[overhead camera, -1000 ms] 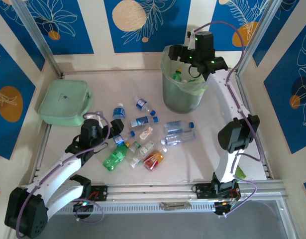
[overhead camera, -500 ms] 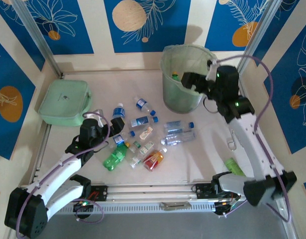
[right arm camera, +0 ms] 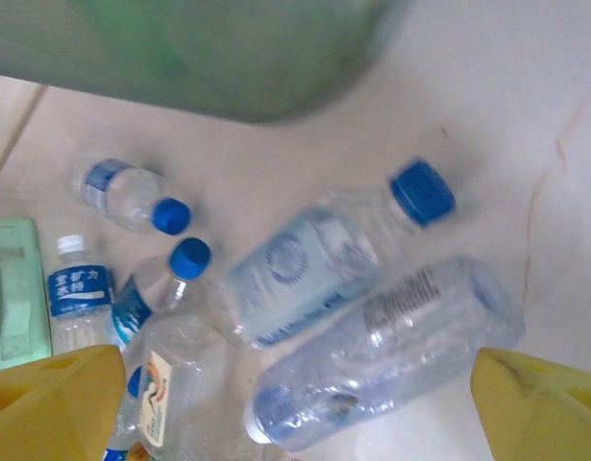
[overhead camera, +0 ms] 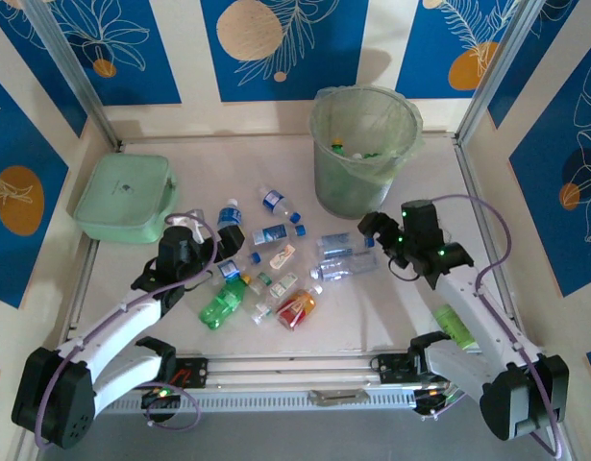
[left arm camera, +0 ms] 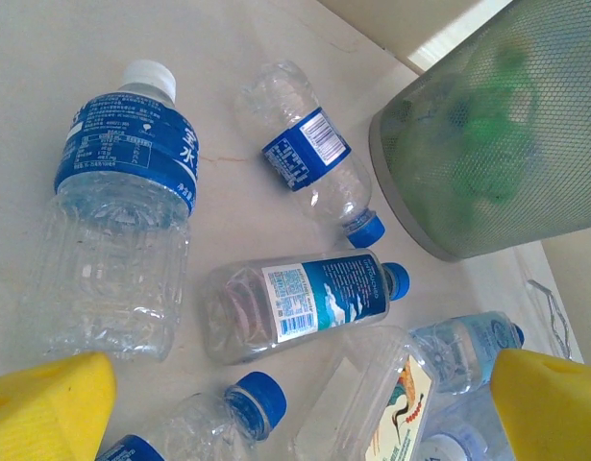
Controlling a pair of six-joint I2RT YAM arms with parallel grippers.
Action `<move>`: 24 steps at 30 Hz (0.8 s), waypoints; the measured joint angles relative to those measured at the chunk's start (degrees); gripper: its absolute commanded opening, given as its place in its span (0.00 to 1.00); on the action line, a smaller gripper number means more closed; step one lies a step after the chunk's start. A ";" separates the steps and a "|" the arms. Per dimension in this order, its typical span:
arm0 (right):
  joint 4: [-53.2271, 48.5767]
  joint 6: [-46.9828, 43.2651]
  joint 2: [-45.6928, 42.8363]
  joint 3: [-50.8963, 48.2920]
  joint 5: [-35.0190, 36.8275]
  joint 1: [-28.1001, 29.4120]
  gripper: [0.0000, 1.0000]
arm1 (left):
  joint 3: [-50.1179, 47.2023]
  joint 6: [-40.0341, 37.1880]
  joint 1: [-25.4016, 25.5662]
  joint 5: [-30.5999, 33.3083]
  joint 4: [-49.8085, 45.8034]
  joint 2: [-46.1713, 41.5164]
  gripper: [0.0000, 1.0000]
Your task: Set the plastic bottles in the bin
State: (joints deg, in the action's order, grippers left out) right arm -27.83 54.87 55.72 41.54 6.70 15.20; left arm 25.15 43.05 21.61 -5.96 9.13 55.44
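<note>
Plastic bottles (overhead camera: 276,259): most lie loose in a cluster on the surface (overhead camera: 420,173), left of centre, on the near side of the bin (overhead camera: 351,190). Bin upright at the far side, right of centre, pale green liner folded over the rim. Some bottles sit inside it; green and clear ones can be made out.

Cluster detail:
- white-cap bottle (overhead camera: 230,213) with a blue label, far-left of the cluster
- blue-label bottle (overhead camera: 274,201) lying just right of it, furthest out
- two clear bottles (overhead camera: 341,244) lying side by side, the ones closest to the bin
- green bottle (overhead camera: 221,303) and red-orange bottle (overhead camera: 297,307) at the near edge
- crushed bottle (overhead camera: 281,254) with a pale label in the middle

Right claw (overhead camera: 377,238): spread wide, nothing in it, just over the right end of the two clear bottles. In the right wrist view both of them lie between its yellow pads (right arm camera: 55,403), no contact. Bin is a blur across the top of that view.

Left claw (overhead camera: 210,252): spread wide, empty, low over the left side of the cluster. In the left wrist view the white-cap bottle is ahead-left and the crushed one sits between the fingertips, not touched.

Mint-green case (overhead camera: 122,197) lies flat at far left, apart from the bottles. Green item (overhead camera: 455,327) on the surface beside the right arm; can't tell what it is.
</note>
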 measured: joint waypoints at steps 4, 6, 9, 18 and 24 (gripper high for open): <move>1.07 8.68 1.16 -5.11 -0.92 2.38 0.92 | -0.22 0.00 0.00 0.02 -0.02 -0.33 1.00; 1.77 12.68 2.78 -6.12 -0.87 4.35 0.93 | -0.37 -0.02 0.00 0.02 -0.11 -0.52 0.99; 3.89 16.94 5.51 -6.21 -0.83 7.02 0.93 | -0.50 -0.02 0.00 0.07 -0.17 -0.68 0.99; 6.71 26.36 15.87 -6.03 -1.57 9.49 0.89 | -1.99 -0.02 0.00 1.09 -1.14 -3.87 1.00; 9.03 27.69 18.75 -5.31 -1.49 9.97 0.88 | -2.80 -0.02 0.00 2.19 -2.62 -6.03 0.99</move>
State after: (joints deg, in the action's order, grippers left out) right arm -18.81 82.56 74.48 36.23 5.21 25.17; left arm 22.35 43.03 21.61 -3.77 6.50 49.41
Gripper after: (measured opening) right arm 0.887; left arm 0.994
